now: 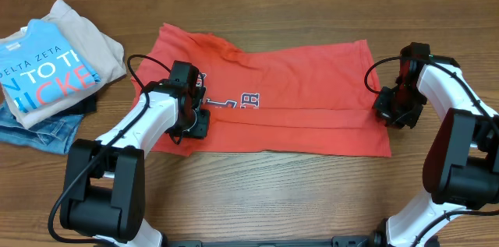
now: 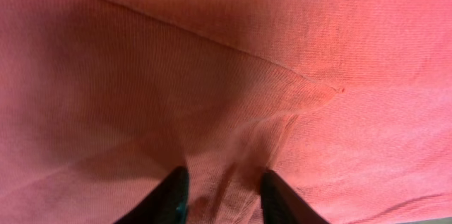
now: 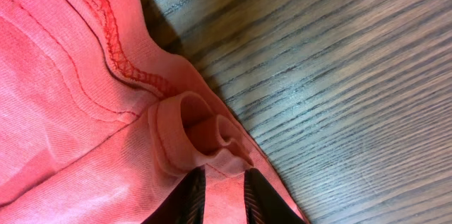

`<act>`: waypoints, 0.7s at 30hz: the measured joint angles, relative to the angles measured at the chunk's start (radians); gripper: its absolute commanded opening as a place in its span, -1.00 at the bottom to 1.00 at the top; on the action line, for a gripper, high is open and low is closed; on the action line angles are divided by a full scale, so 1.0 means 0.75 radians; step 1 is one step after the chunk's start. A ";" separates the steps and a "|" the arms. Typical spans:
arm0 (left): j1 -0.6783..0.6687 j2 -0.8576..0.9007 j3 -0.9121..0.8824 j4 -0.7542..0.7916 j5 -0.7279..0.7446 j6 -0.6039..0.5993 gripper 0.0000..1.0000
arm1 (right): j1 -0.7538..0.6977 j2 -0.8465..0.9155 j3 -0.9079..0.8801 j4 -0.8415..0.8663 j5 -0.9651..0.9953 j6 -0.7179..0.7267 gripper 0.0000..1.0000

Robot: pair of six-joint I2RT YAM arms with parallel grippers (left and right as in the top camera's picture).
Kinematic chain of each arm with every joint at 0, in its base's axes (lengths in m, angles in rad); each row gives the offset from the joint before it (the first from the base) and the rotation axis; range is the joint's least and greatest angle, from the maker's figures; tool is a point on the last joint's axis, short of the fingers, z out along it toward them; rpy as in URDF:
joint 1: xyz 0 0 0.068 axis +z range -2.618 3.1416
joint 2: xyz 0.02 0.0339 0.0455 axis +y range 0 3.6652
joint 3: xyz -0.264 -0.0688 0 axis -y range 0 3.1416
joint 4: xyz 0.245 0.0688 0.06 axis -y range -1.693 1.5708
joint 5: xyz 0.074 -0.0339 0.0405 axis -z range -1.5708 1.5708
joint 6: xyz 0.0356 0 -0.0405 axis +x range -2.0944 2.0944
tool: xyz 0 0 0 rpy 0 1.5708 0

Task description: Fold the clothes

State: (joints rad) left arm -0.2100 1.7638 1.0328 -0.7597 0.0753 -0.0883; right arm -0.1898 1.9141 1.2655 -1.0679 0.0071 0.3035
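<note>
The T-shirt (image 1: 312, 83) lies spread across the middle of the table (image 1: 273, 200), with a long crease running its length below the chest print (image 1: 234, 100). The left gripper (image 1: 195, 122) sits on the shirt's left part, just beside the print. Its 2 fingers (image 2: 176, 197) are pressed into the cloth with a puckered ridge between them. The right gripper (image 1: 390, 111) is at the shirt's right edge, jaws nearly together at a rolled bit of hem (image 3: 205, 132).

A right-hand hold here may prove thin: only the curled hem is at the jaws, so it could slip out under tension and leave the fold lopsided. The left pinch may take only 1 layer, dragging it and wrinkling the shirt. Well left of the shirt lies a pile: a blue T-shirt (image 1: 47, 75), a beige garment (image 1: 93, 40) and jeans (image 1: 47, 134).
</note>
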 measured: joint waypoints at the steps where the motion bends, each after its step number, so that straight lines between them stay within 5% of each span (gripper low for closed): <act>1: 0.000 0.000 0.000 -0.001 -0.001 0.004 -0.37 | 0.000 0.000 0.000 0.001 -0.001 0.000 -0.55; 8: 0.000 0.000 -0.002 -0.036 -0.001 0.014 -0.28 | 0.000 0.000 0.000 0.000 0.000 0.000 -0.55; 17: 0.000 0.000 -0.010 -0.041 0.000 0.019 -0.90 | 0.000 0.000 0.000 -0.001 -0.001 0.000 -0.55; 21: 0.000 0.000 -0.010 -0.041 -0.001 0.022 -0.92 | 0.000 0.000 0.000 -0.001 -0.001 -0.001 -0.55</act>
State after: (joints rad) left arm -0.2100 1.7638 1.0252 -0.7902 0.0750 -0.0715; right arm -0.1898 1.9141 1.2655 -1.0683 0.0067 0.3031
